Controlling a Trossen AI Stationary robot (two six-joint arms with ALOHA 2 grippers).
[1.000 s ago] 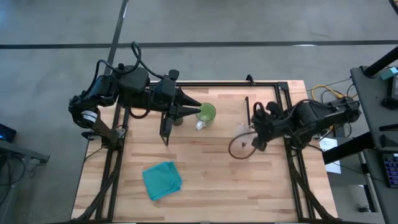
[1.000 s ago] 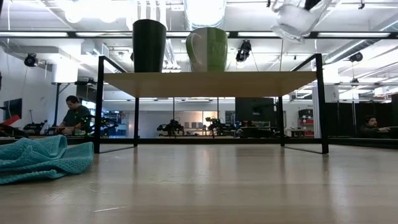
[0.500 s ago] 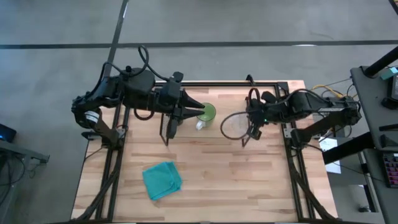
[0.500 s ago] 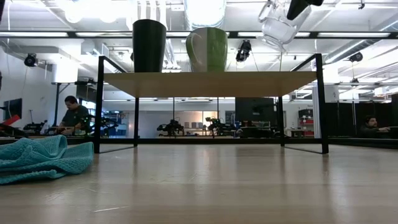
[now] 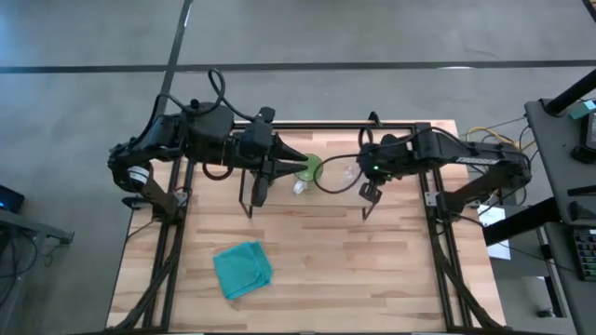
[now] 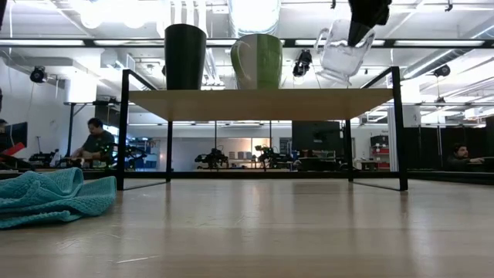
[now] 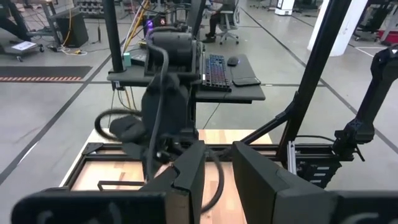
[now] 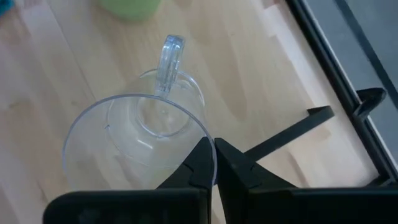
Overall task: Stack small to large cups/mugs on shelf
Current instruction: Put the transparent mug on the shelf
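On the shelf's wood board stand the black cup and, to its right, the green mug, each on its base. My right gripper is shut on the clear glass cup, which hangs just above the board's right part. From above, the glass cup sits right beside the green mug. My left gripper is open and hovers at the green mug's left side, touching nothing. My right gripper pinches the glass cup's rim, one finger inside the cup and one outside, about a quarter turn round the rim from the handle. The fingers come from above, slanting in from the table's right. The cup hangs below them, slightly tilted, lifted clear of the board.
A teal cloth lies crumpled on the near left of the table. The shelf's thin black legs stand on the tabletop. The black table frame runs along the sides. People sit in the room behind.
My right gripper has carried the glass cup a little further left over the shelf, to beside the green mug. The cup has come down closer to the board and turned from strongly tipped to nearly upright.
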